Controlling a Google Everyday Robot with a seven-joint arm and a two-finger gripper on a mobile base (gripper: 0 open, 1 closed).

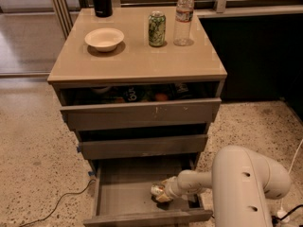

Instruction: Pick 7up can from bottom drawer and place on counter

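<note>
The bottom drawer [120, 195] stands pulled open, with a plain grey inside. The 7up can [157, 190], small and silver-white, is held in my gripper just above the drawer floor toward the right. My gripper [163, 193] reaches into the drawer from the right at the end of the white arm [246, 183] and sits right at the can. The counter [142, 56] is the glossy tan top of the cabinet above.
On the counter stand a cream bowl [104, 38], a green-patterned can [156, 29], a clear plastic bottle [183, 18] and a black bottle [101, 0]. The top drawer [142, 112] is partly open with items inside. A cable [57, 205] lies on the floor at left.
</note>
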